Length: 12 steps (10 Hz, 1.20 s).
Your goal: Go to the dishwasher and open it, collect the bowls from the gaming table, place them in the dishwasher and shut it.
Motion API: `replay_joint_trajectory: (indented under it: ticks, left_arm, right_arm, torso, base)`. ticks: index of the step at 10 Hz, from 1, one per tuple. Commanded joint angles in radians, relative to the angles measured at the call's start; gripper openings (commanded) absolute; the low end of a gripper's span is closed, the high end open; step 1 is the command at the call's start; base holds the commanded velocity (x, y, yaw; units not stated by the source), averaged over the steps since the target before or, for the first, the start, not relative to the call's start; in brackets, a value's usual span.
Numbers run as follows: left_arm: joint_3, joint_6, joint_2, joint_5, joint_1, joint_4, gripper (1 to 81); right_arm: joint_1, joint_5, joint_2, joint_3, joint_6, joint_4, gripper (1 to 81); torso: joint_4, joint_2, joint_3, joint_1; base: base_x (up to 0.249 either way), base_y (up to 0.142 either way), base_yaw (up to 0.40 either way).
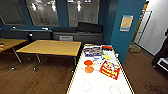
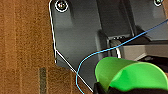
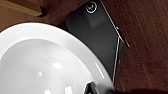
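Two flat orange discs (image 1: 88, 66) sat touching near the middle of the gaming table (image 1: 100, 86), a long slab with a glossy white top and a thin yellow edge, among flat, brightly printed board-game boxes (image 1: 110, 69). By my reading the bowls had already been collected. A green bowl (image 2: 130, 75), thin-walled smooth plastic, showed large in the left wrist view with a dark piece at its rim; it looked carried over the brown wood floor (image 2: 25, 45), though I could not tell whether those jaws were clamped on it. A broad white bowl (image 3: 45, 62), shiny and rounded, showed likewise by the right wrist, and its jaws I could not read either. Yellow-wood tables (image 1: 50, 47) stood beside. No dishwasher stood within sight.
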Motion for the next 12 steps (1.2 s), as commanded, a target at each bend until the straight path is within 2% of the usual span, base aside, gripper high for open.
replay_joint_trajectory:
  ticks: [1, 7, 12]
  left_arm:
    - [-0.002, 0.001, -0.005, 0.05, -0.029, 0.01, 1.0]
    - [-0.002, 0.001, 0.002, 0.05, -0.02, 0.01, 1.0]
    - [-0.012, 0.001, 0.01, 0.051, -0.015, 0.011, 1.0]
  right_arm:
    - [0.015, -0.057, 0.016, -0.04, -0.003, -0.036, 1.0]
    - [0.001, -0.055, 0.056, -0.09, -0.005, -0.048, 1.0]
    - [-0.003, -0.055, 0.107, -0.193, -0.008, -0.099, 1.0]
  torso:
    - [0.0, 0.0, 0.0, 0.0]
    - [0.0, 0.001, 0.0, -0.001]
    - [0.0, 0.001, 0.0, -0.001]
  base:
    - [0.0, 0.0, 0.0]
    - [-0.105, 0.0, 0.0]
    - [-0.131, 0.0, 0.0]
